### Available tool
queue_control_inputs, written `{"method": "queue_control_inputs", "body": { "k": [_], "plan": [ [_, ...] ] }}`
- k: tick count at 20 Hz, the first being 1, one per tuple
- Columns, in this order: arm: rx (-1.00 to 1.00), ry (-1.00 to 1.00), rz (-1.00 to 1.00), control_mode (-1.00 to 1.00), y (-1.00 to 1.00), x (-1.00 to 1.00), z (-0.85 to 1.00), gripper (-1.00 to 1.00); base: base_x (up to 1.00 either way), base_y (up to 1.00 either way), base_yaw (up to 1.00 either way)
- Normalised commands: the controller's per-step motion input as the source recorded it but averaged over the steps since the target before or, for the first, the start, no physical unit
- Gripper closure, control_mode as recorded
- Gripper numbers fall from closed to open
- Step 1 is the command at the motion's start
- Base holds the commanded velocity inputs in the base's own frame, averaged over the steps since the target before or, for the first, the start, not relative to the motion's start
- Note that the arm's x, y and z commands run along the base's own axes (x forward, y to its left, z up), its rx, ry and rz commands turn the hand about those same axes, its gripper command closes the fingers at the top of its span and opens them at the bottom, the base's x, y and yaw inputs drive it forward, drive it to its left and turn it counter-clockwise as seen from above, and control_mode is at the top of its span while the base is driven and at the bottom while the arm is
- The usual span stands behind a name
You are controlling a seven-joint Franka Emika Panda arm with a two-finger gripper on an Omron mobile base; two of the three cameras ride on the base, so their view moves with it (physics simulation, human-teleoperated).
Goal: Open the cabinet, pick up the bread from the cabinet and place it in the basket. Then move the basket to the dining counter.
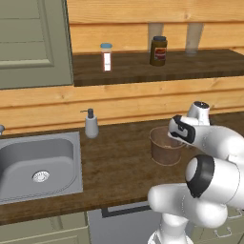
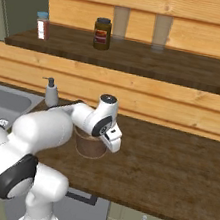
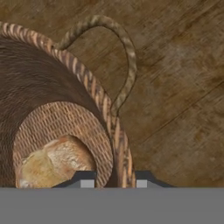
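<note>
Beside the soap dispenser [image 1: 91, 124], my open gripper [image 3: 114, 181] straddles the rim of the basket [image 3: 111, 127], bread [image 3: 52, 162] inside; a thin hold there risks tilting and spilling.

The basket [image 3: 65, 100] is brown with a woven, stripy rim, and its rope handle [image 3: 118, 52] at 12 o'clock is tan. The bread [image 3: 52, 164] inside is golden tan with pale spots. The worktop [image 1: 119, 162] is dark brown with wood lines. The sink [image 1: 38, 167] is grey. The jar [image 1: 158, 50] is dark brown with a yellow and red label.
</note>
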Motion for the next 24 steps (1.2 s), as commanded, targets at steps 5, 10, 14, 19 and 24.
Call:
{"method": "queue_control_inputs", "body": {
  "k": [5,10,14,19,24],
  "plan": [
    [0.0,0.0,-0.01,-1.0,0.02,-0.01,0.03,1.0,0.0,0.0,0.0],
    [0.03,-0.03,-0.03,-1.0,0.0,-0.32,0.68,1.0,0.0,0.0,0.0],
    [0.04,-0.01,0.0,-1.0,0.24,-0.26,0.76,1.0,0.0,0.0,0.0],
    [0.05,0.0,-0.03,-1.0,0.3,-0.43,0.59,1.0,0.0,0.0,0.0],
    [0.0,0.01,-0.01,-1.0,0.26,-0.62,0.29,1.0,0.0,0.0,0.0]
  ]
}}
